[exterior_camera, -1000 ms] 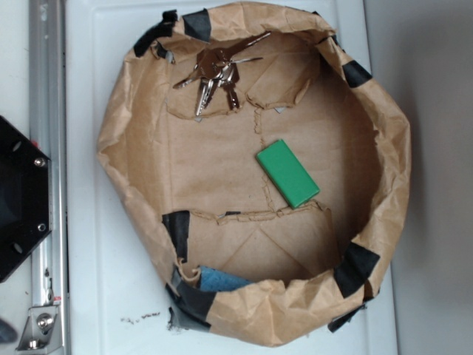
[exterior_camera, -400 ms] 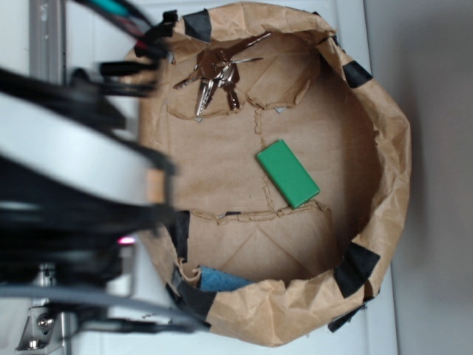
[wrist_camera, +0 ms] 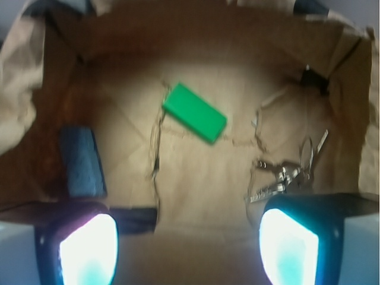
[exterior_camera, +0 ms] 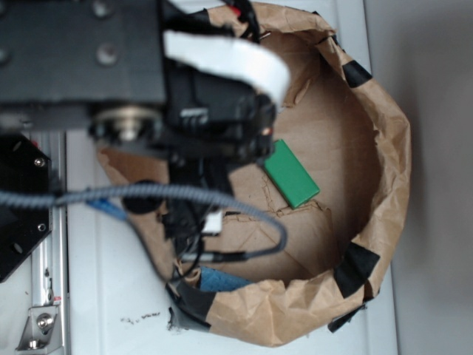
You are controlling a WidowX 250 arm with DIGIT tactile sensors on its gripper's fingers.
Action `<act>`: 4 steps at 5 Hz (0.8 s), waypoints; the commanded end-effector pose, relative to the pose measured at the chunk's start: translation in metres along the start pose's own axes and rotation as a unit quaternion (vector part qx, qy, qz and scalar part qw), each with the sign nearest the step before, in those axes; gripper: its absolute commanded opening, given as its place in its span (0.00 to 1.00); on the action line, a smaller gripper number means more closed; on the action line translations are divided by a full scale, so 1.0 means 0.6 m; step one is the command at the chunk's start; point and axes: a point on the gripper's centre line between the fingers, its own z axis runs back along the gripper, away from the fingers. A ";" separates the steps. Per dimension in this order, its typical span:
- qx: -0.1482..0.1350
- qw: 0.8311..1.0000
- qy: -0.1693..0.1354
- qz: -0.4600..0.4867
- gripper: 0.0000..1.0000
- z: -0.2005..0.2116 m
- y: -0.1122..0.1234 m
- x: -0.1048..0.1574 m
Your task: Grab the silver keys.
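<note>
Inside the paper bag (wrist_camera: 35, 71), silver keys (wrist_camera: 288, 172) lie at 4 o'clock in the wrist view, just beside the right finger (wrist_camera: 291, 243). End effector (wrist_camera: 189, 246) is open, empty. Green block (wrist_camera: 195, 113) sits at 12, well apart. Suggest shifting toward 3 o'clock to centre the keys before descending.
</note>
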 end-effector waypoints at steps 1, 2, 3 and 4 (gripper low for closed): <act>0.035 0.996 -0.034 0.070 1.00 -0.067 0.025 0.009; 0.057 0.996 -0.018 0.063 1.00 -0.101 0.022 0.013; 0.065 0.994 -0.016 0.083 1.00 -0.110 0.050 0.024; 0.076 0.992 -0.028 0.101 1.00 -0.094 0.085 0.025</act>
